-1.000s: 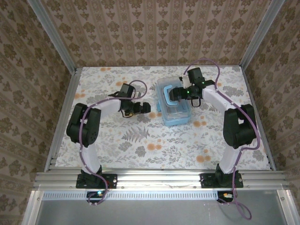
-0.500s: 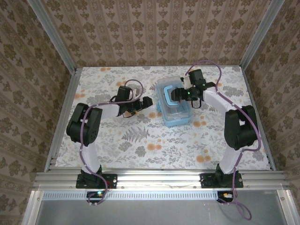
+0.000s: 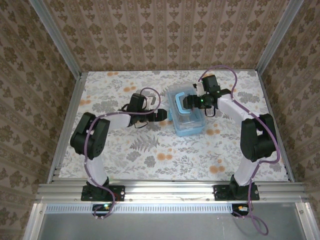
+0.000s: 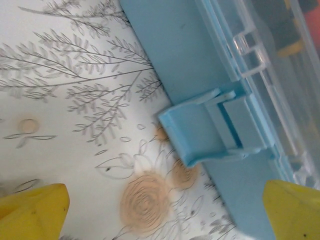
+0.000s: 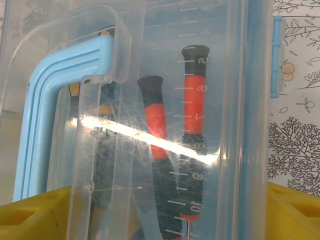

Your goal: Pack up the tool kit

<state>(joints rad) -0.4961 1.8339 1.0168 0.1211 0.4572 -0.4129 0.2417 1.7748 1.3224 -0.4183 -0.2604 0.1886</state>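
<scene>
Left claw [image 3: 161, 115] gapes wide beside the translucent light-blue rectangular plastic case [image 3: 188, 126] and its edge latch [image 4: 200, 132], right claw [image 3: 186, 102] straddles the lid, grip impossible to tell, flowered worktop [image 3: 150, 150] spreading around.

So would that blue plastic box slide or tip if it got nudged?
The case looks hard, smooth plastic, low and flat, so it probably slides rather than tips. The screwdrivers seem loose inside, so they'd likely rattle.

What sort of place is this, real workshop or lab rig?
Probably a lab robot test cell, not a workshop: an aluminium rail frame runs along the near edge, and wallpaper-patterned panels box in a floral tabletop with a blue tool case on it.
</scene>
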